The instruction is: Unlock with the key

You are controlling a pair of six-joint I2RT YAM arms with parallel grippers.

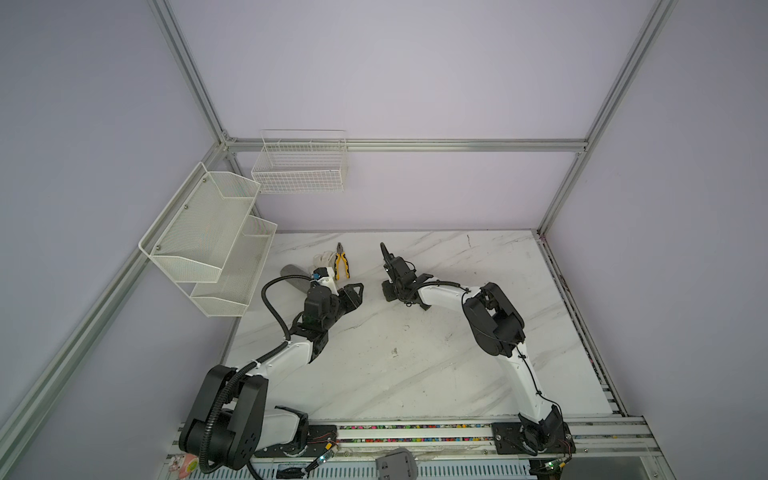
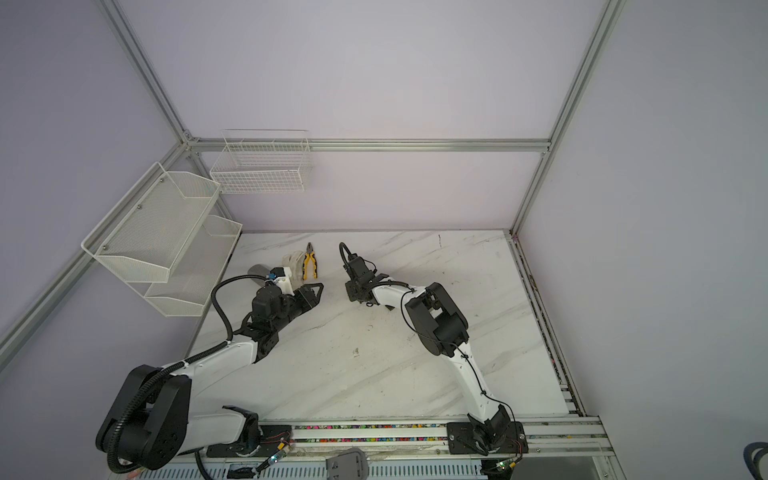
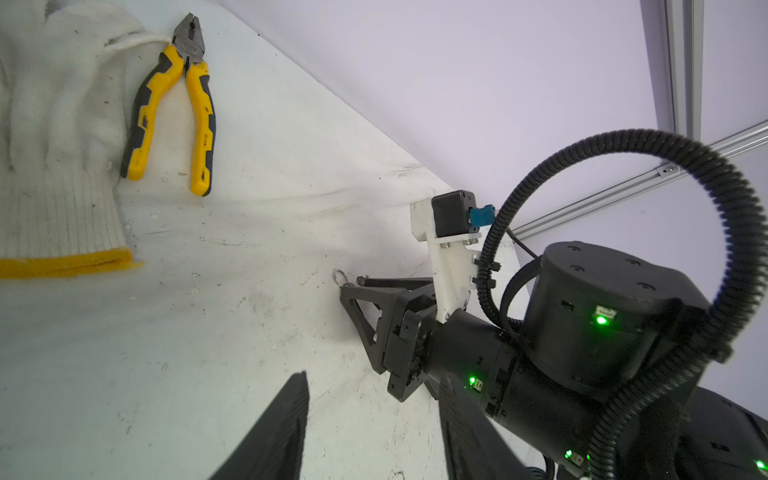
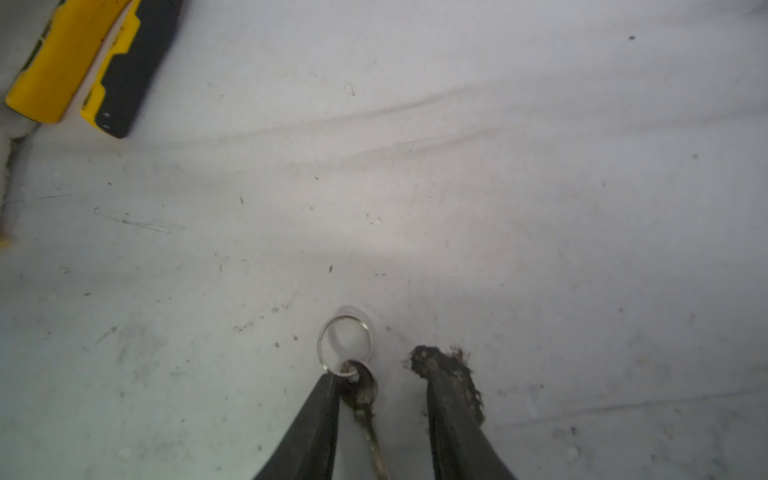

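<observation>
Key between parted fingers over the marble bench

In the right wrist view the right gripper has its fingers apart, the key lying along one finger, ring end outward, shank running back between them. Left gripper fingers also apart, empty. Scuffed white marble bench, lilac walls; the left wrist view shows pliers beside a glove clearly.

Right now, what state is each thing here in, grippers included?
left gripper: open, empty.
right gripper: open.
key: in the right gripper's gap, against one side, not pinched.
key ring: threaded through the key's head.
pliers: closed, lying flat.
glove: lying flat beside the pliers.
</observation>
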